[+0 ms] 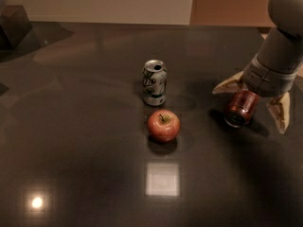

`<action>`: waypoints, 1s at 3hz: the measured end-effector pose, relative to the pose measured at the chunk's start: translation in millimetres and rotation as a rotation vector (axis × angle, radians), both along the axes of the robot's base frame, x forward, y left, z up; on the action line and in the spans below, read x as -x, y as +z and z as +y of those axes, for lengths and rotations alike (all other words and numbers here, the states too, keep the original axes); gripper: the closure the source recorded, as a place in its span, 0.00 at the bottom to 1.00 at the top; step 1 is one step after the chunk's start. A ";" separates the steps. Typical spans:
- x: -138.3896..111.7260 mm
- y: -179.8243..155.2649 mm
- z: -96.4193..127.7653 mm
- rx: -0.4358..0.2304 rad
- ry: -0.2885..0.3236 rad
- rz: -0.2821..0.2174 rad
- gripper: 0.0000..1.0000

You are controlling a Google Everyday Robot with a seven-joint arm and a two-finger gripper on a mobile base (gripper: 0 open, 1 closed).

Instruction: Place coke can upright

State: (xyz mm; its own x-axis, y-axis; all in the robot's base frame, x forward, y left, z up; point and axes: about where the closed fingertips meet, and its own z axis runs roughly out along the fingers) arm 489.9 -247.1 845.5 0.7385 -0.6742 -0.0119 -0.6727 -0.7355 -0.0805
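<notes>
The coke can (240, 109), red with silver rims, lies on its side on the dark table (85, 141) at the right, its end rim facing the camera. My gripper (253, 103) hangs right over it, open, with one tan finger (228, 85) to the can's left and the other (280, 111) to its right. The fingers straddle the can without closing on it. The grey arm rises to the upper right.
A white-and-green patterned can (155, 82) stands upright at the table's middle. A red apple (163, 125) sits just in front of it. A dark object (14, 27) is at the far left back corner.
</notes>
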 end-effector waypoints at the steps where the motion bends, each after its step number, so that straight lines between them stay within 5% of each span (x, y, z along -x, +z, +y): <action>1: 1.2 -9.4 1.4 0.022 0.034 0.018 0.00; 3: -5.5 -11.8 3.8 0.068 0.078 0.023 0.39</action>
